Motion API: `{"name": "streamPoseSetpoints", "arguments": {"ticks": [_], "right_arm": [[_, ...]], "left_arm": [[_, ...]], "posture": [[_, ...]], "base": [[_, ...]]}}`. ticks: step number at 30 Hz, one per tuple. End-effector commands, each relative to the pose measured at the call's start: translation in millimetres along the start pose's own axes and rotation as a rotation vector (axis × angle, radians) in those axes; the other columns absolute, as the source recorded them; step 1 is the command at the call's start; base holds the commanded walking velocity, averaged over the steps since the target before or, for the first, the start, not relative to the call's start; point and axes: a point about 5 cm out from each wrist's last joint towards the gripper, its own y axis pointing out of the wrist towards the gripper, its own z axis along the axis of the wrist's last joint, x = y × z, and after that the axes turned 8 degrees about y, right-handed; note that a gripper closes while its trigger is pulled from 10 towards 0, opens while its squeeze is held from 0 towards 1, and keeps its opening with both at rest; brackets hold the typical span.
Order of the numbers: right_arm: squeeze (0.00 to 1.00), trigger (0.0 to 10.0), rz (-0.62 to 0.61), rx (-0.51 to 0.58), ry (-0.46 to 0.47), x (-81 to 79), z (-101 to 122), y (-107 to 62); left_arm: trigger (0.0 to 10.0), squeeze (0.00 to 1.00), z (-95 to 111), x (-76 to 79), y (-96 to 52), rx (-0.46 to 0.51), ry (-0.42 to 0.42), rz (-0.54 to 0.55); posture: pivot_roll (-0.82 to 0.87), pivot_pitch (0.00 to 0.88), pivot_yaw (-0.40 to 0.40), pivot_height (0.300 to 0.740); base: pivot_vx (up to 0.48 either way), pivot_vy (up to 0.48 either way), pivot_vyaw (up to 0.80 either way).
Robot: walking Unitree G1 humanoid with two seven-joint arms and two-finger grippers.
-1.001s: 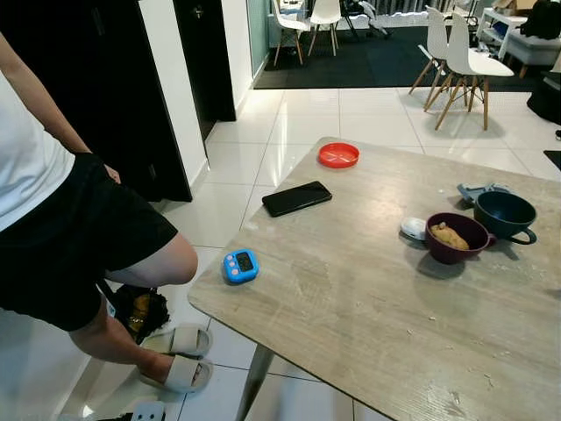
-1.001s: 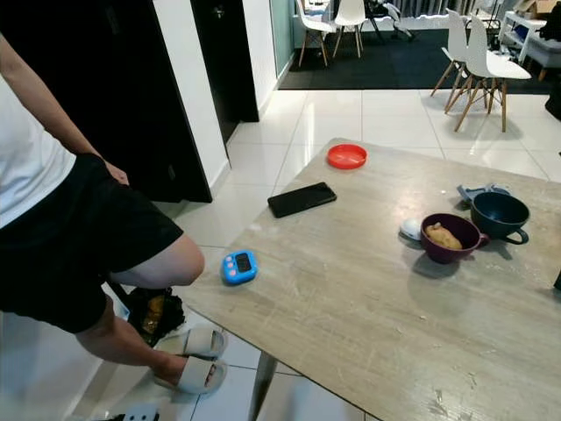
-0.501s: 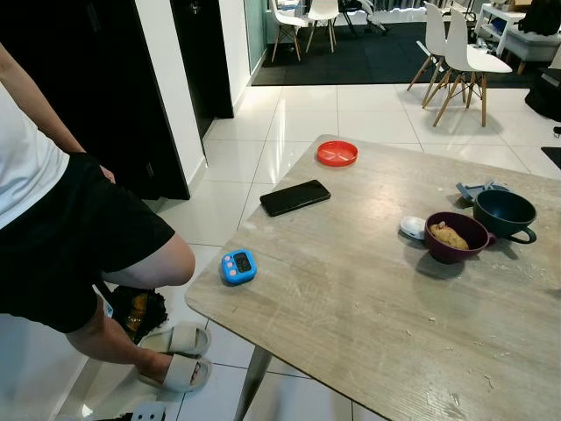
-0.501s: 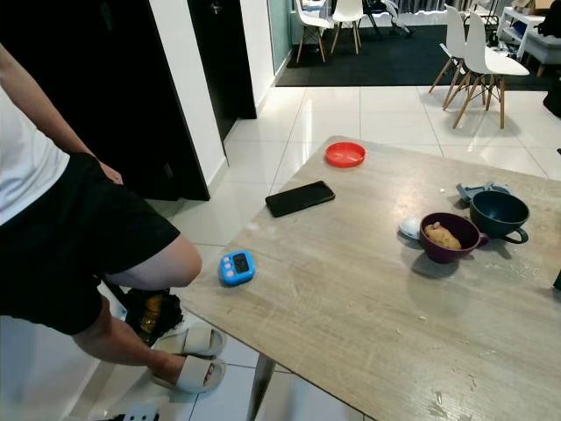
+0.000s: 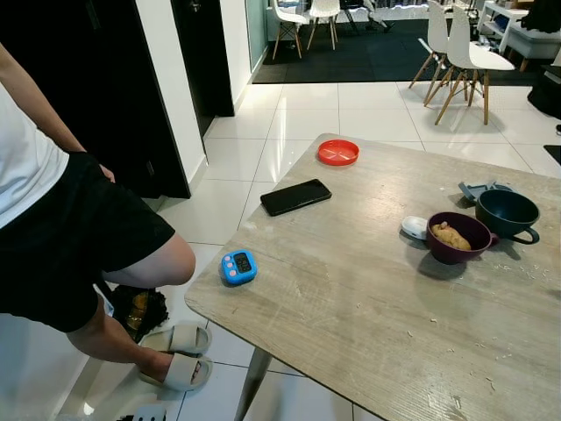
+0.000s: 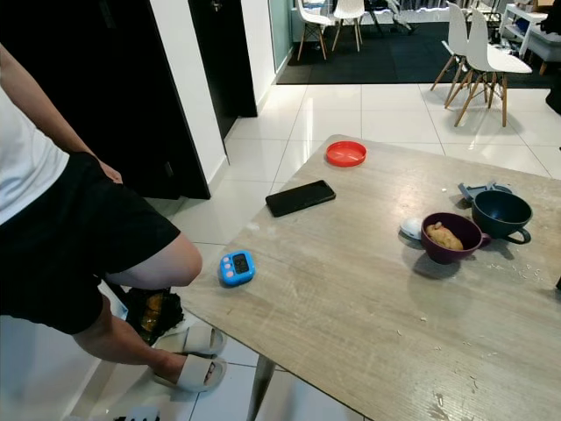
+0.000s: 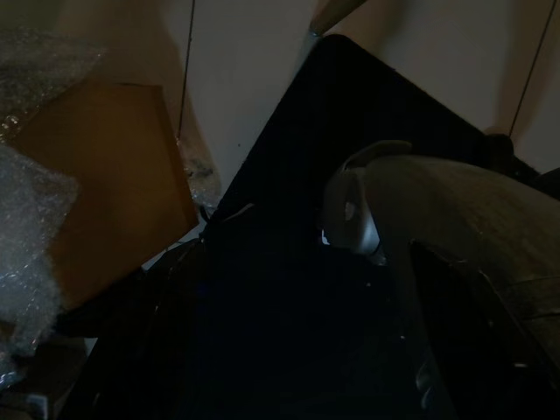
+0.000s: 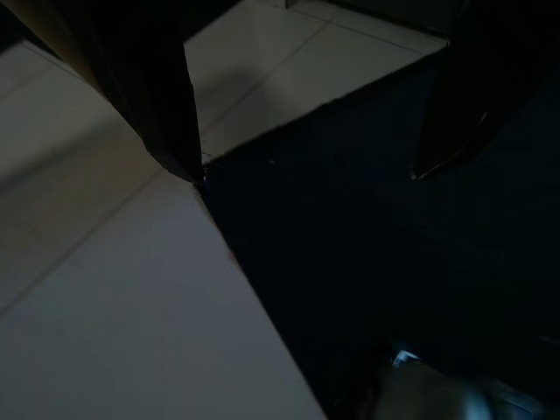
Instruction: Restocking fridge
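Purple bowl (image 5: 458,237) of food on table (image 5: 368,298), beside dark mug (image 5: 507,215).

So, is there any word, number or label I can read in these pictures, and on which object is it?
None can be read.
Blue timer at the table's near corner: its small screen shows dark marks, too small to read.
Black phone: screen dark, no text.
Red dish, purple bowl, dark blue cup: plain, no labels visible.

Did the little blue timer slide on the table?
No. The blue timer sits at the same table corner, equally far from the black phone; only the camera shifted slightly.
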Motion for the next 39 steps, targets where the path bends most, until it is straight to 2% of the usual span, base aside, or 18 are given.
{"name": "streamPoseSetpoints", "arguments": {"ticks": [1, 9, 27, 39], "right_arm": [[0.00, 10.0, 0.007, 0.008, 0.003, -0.4, 3, 0.0], [0.00, 10.0, 0.020, 0.009, 0.009, 0.4, 7, -0.4], [0.00, 10.0, 0.014, 0.009, 0.007, 1.1, 11, -0.6], [0.00, 10.0, 0.010, 0.003, 0.011, 0.7, 8, -0.3]], "left_arm": [[10.0, 0.00, -5, -0.9, -1.1, -0.021, 0.003, 0.000], [10.0, 0.00, -8, -1.1, -1.8, -0.028, 0.012, 0.000], [10.0, 0.00, -5, 13.7, 2.7, -0.027, 0.030, -0.016], [10.0, 0.00, -7, 12.4, 1.8, -0.026, 0.028, -0.021]], "posture": [[-0.01, 0.000, 0.055, 0.739], [-0.01, 0.000, 0.052, 0.739], [-0.01, 0.000, 0.049, 0.739], [-0.01, 0.000, 0.048, 0.739]], "base": [[0.000, 0.000, 0.00], [-0.256, 0.000, 0.00], [-0.300, 0.000, 0.00], [-0.306, 0.000, 0.00]]}}
